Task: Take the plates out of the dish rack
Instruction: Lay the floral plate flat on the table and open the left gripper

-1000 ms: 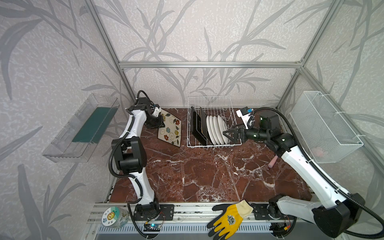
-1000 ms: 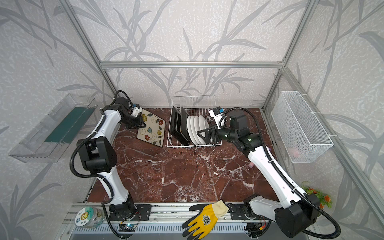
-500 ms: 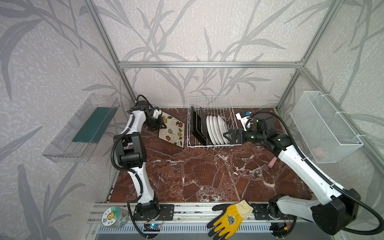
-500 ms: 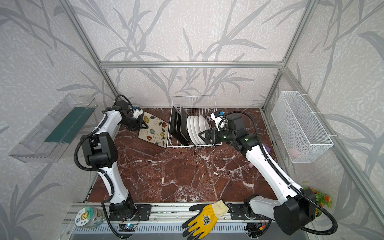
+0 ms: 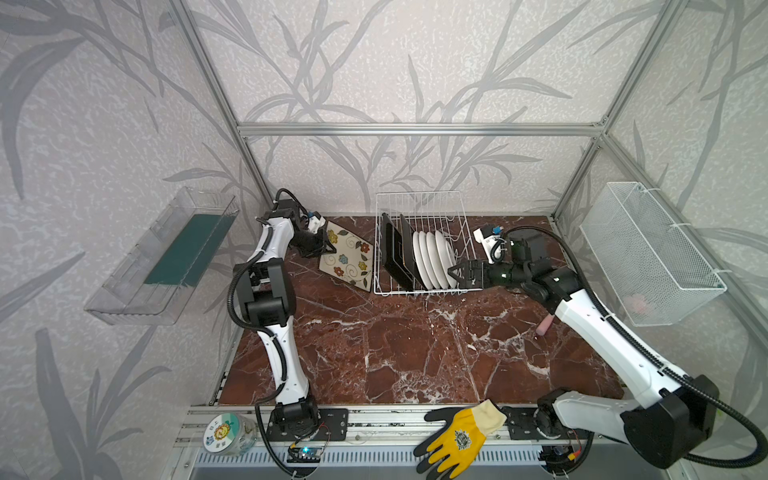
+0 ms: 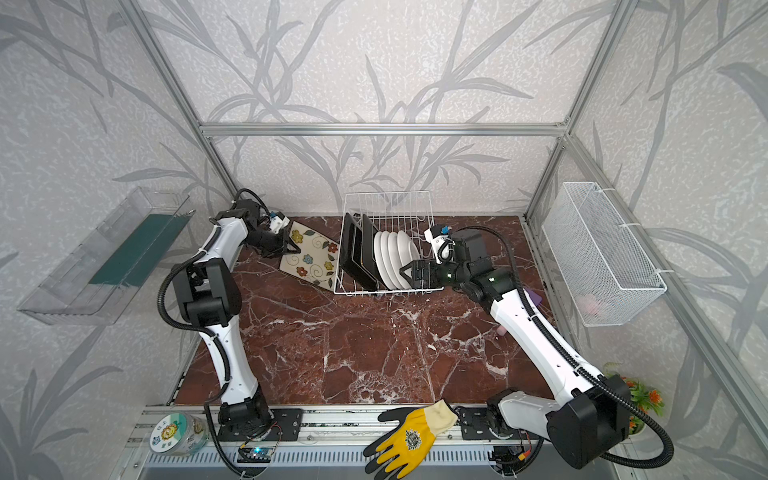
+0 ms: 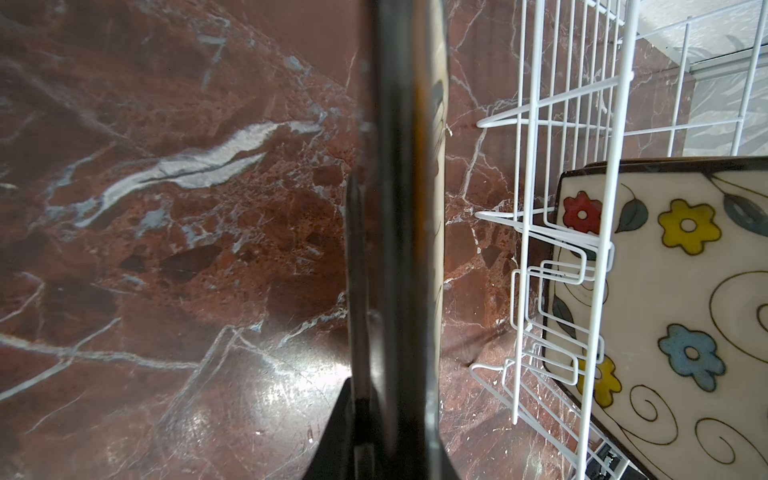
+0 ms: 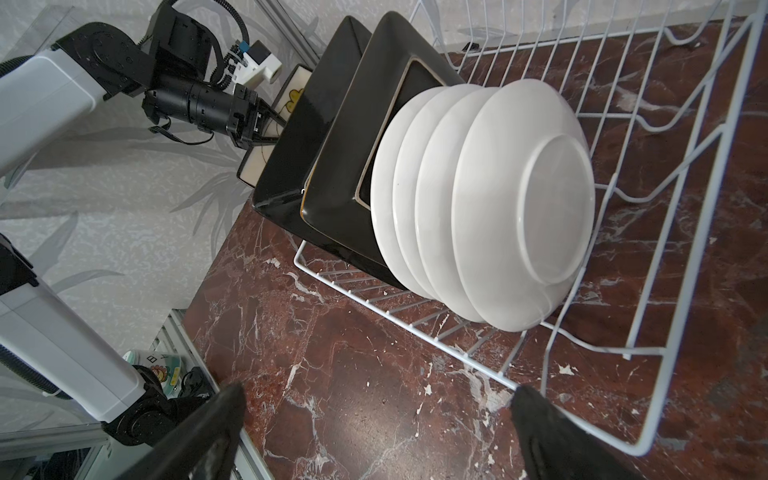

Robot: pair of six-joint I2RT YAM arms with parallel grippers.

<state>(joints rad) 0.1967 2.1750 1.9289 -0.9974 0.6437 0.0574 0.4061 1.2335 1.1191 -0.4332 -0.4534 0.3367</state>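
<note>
The left tool point(image 5: 328, 250) is pinched narrow on the rim of a flowered square plate point(image 5: 348, 261). The plate juts out ahead of its fingertips, tilted, cream face up, outside the white wire dish rack point(image 5: 419, 198) and just beside the rack's side wall; whether the plate's far corner touches the marbled bench point(image 5: 415, 353) cannot be told. In the left wrist view the held plate shows edge-on, running straight out from the tool, with the rack's wires just to one side of it; behind those wires stand the black-backed square plates point(image 7: 665, 291), the nearest turning its flowered face toward the tool.

The right tool point(image 5: 454, 274) is spread wide and holds nothing; the rack's near rim lies just ahead of its fingers point(image 8: 199, 436). Straight ahead of it four round white plates point(image 8: 519, 199) stand on edge in the rack, undersides toward the tool, the nearest close to the fingertips but apart from them; beyond these, farther from the tool, the two square plates lean on edge in the same row.

A yellow-and-black work glove point(image 5: 457, 440) lies on the front rail, well behind both tools.
</note>
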